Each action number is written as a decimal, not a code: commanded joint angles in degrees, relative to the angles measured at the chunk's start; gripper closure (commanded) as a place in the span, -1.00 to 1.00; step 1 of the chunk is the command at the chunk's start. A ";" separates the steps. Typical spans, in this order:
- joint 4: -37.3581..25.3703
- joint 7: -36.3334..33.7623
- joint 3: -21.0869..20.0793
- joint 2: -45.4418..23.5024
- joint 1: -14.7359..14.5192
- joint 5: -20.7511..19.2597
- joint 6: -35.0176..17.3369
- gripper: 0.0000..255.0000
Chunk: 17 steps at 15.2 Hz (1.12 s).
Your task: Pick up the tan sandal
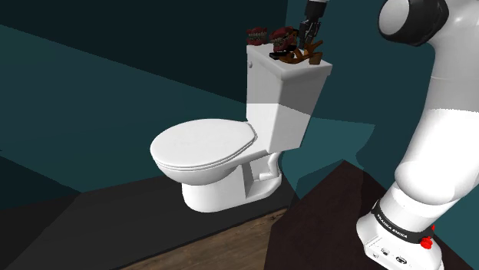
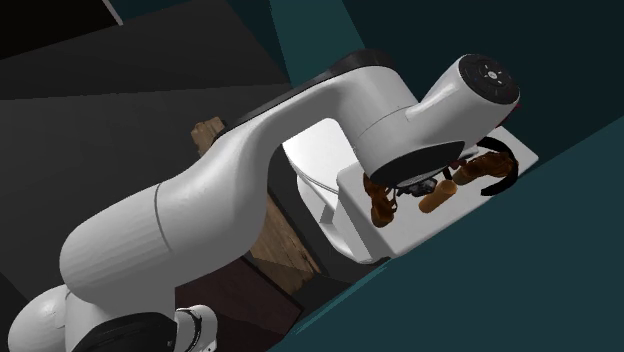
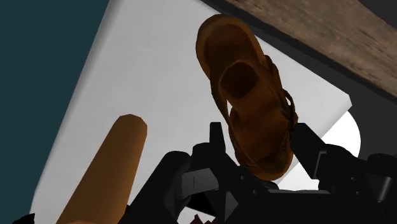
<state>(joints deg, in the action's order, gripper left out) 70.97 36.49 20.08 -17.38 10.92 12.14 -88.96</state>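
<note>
I see my end effector (image 3: 261, 141) apparently clamped on the brown sandal (image 3: 245, 83), which lies on the white toilet tank lid (image 3: 146, 76), its length stretching ahead of the end effector.

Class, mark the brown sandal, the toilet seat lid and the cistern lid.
brown sandal (image 3: 247, 95): wrist view, its middle.
toilet seat lid (image 1: 203, 143): shoulder view, its middle.
cistern lid (image 3: 159, 83): wrist view, its bare top.
</note>
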 commanded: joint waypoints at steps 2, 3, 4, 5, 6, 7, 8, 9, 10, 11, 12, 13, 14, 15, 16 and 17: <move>0.08 0.01 0.02 -0.10 0.03 -0.02 -0.01 1.00; 0.00 0.04 0.03 -0.17 0.06 0.00 0.00 1.00; 0.07 -0.02 0.03 0.01 0.01 -0.06 0.10 1.00; -1.20 -0.08 0.04 -0.32 0.18 0.06 1.05 1.00; -2.57 -0.13 0.05 -0.72 0.37 0.21 2.03 1.00; -3.97 -0.19 0.06 -1.14 0.58 0.37 3.03 1.00; -5.44 -0.26 0.06 -1.59 0.80 0.54 4.06 1.00; -6.97 -0.32 0.07 -2.09 1.05 0.73 5.11 1.00; -8.58 -0.39 0.07 -2.62 1.31 0.95 6.19 1.00; -10.27 -0.46 0.06 -3.21 1.61 1.18 7.32 1.00; -12.07 -0.54 0.05 -3.86 1.93 1.44 8.48 1.00; -13.99 -0.62 0.03 -4.57 2.30 1.72 9.70 1.00; -16.05 -0.72 0.00 -5.36 2.70 2.04 10.98 1.00; -18.28 -0.83 -0.04 -6.24 3.16 2.40 12.33 1.00; -20.74 -0.97 -0.10 -7.25 3.70 2.80 13.79 1.00; -23.49 -1.13 -0.19 -8.42 4.32 3.27 15.37 1.00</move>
<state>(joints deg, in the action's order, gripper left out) 50.43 35.51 19.96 -24.61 14.59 14.92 -75.37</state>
